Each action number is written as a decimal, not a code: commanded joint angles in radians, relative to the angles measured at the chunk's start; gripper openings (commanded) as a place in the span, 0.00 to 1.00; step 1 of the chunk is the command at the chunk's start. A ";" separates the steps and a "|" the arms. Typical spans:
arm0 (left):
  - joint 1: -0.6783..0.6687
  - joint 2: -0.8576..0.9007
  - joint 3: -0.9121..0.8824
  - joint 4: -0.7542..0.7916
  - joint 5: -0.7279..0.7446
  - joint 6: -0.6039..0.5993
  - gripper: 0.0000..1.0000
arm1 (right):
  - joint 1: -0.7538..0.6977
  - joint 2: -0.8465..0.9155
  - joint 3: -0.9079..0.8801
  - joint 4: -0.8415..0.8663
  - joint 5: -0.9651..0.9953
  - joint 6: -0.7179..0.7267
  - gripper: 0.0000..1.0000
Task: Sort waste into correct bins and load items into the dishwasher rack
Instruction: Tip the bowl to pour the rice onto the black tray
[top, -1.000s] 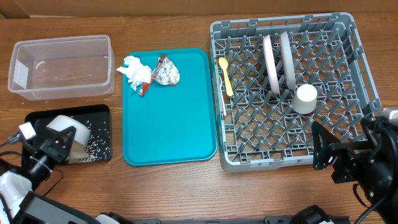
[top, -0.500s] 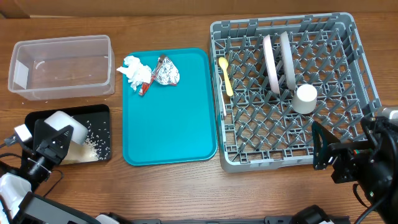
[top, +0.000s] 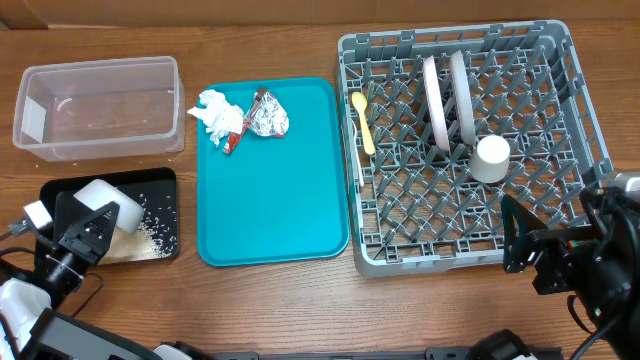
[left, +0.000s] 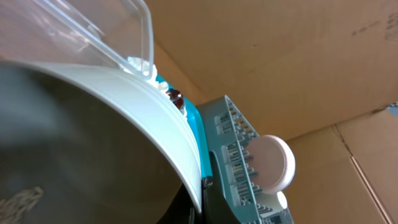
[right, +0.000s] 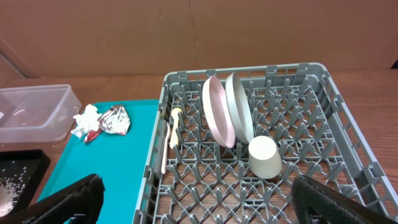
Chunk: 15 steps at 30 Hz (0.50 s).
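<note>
While the left pincer (top: 92, 222) pinches the small pale bowl (top: 108, 202) by its rim at lower left, it seems light, stiff and slick; the right pincer (right: 196, 182) stands spread.

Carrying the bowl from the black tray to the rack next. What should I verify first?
1. Left gripper grip on bowl: ok, jaws shut.
2. Bowl emptied: cannot tell; rice lies in black tray.
3. Dishwasher rack space: ok, front rows free.
4. Right gripper clear: cannot tell; open, at rack's near corner.
5. Teal tray path: ok, napkin and foil wrapper lie low.
</note>
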 joint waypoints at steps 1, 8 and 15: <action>-0.001 0.004 -0.006 0.022 0.065 -0.026 0.04 | 0.005 -0.004 -0.003 0.005 0.000 -0.003 1.00; -0.010 0.004 -0.006 -0.013 0.046 -0.028 0.04 | 0.005 -0.004 -0.003 0.005 0.000 -0.003 1.00; -0.009 0.005 -0.005 0.016 -0.092 -0.061 0.04 | 0.005 -0.004 -0.003 0.005 0.000 -0.003 1.00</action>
